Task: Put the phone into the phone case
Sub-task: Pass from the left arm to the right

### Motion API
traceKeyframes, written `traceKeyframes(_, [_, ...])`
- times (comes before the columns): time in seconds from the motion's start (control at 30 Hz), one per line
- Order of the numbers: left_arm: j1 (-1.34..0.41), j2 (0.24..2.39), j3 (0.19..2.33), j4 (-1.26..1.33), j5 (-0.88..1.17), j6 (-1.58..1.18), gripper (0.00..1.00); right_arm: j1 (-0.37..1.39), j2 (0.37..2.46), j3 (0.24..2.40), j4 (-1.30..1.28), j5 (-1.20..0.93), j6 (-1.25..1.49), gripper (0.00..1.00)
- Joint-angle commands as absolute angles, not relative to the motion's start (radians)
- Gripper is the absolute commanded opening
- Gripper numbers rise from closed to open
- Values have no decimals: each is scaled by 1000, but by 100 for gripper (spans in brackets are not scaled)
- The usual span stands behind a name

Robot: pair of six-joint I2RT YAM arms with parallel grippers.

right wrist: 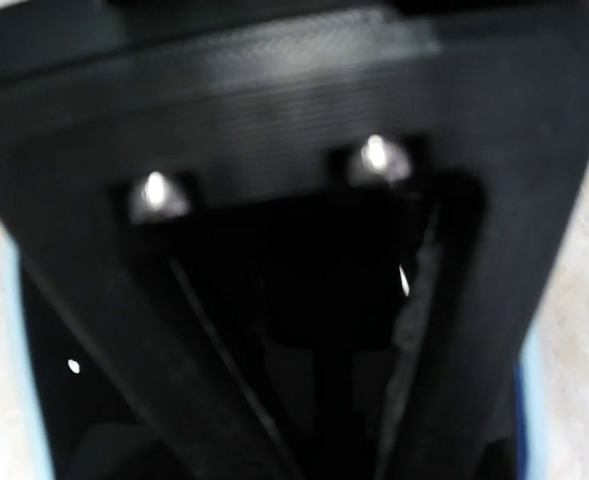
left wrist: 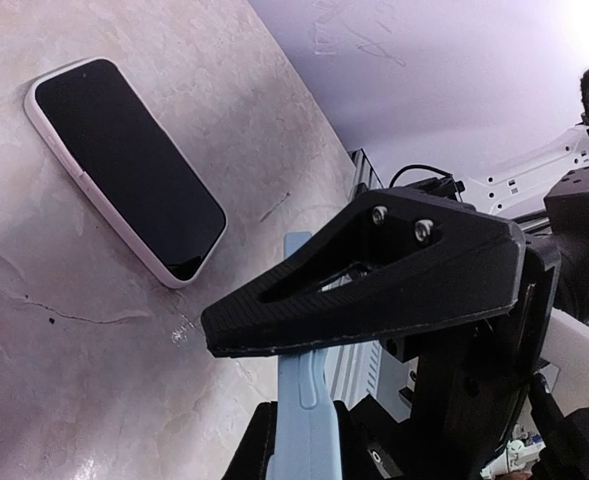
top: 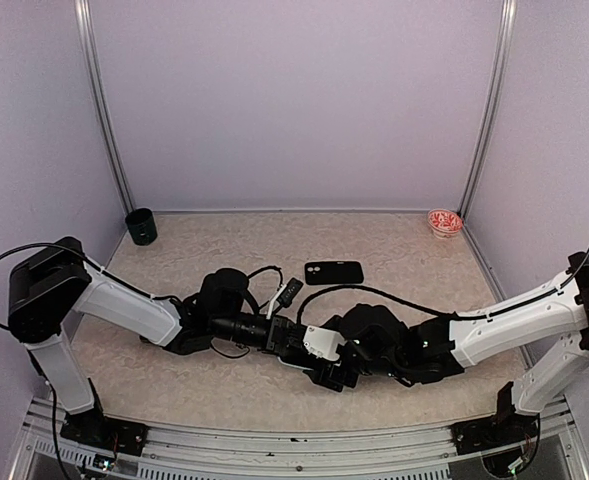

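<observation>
Readying the case, I judge: the left claw (top: 299, 342) is clamped on a thin pale blue edge, probably the phone case (left wrist: 302, 340); the right claw (top: 346, 360) crowds just beside it, and I cannot tell its jaws; the phone (left wrist: 124, 165) lies flat on the worktop (top: 224, 245) beyond both, untouched; next calls for handing the case to the right claw; cup (top: 141, 227) and bowl (top: 445, 222) sit well off

A robotics lab test cell, apparently: two robot arms (top: 124, 300) stand bolted at the near edge of a marbled tabletop (top: 394, 250), enclosed by plain lilac walls (top: 294, 100) and slim aluminium posts (top: 104, 110).
</observation>
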State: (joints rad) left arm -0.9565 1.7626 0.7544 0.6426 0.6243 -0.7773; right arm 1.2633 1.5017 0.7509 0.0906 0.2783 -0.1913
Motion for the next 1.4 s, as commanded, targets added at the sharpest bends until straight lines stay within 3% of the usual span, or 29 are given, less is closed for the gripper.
traceKeyframes(0.0, [-962, 1761, 767, 729, 630, -777, 0, 1272, 1511, 781, 113, 264, -154, 75])
traceKeyframes(0.17, [-962, 1755, 767, 718, 629, -769, 0, 1272, 1482, 768, 93, 272, -158, 91])
traceKeyframes(0.6, [-940, 1738, 759, 689, 644, -745, 0, 1272, 1445, 756, -31, 263, -176, 93])
traceKeyframes(0.8, [-937, 1740, 756, 685, 647, -745, 0, 1272, 1444, 753, -55, 276, -170, 90])
traceKeyframes(1.07, [-937, 1746, 756, 690, 644, -748, 0, 1272, 1427, 752, -45, 255, -163, 73])
traceKeyframes(1.17, [-937, 1745, 756, 693, 643, -750, 0, 1272, 1435, 757, -43, 246, -158, 70])
traceKeyframes(1.37, [-934, 1723, 735, 715, 613, -750, 31, 1272, 1453, 765, -18, 248, -132, 69])
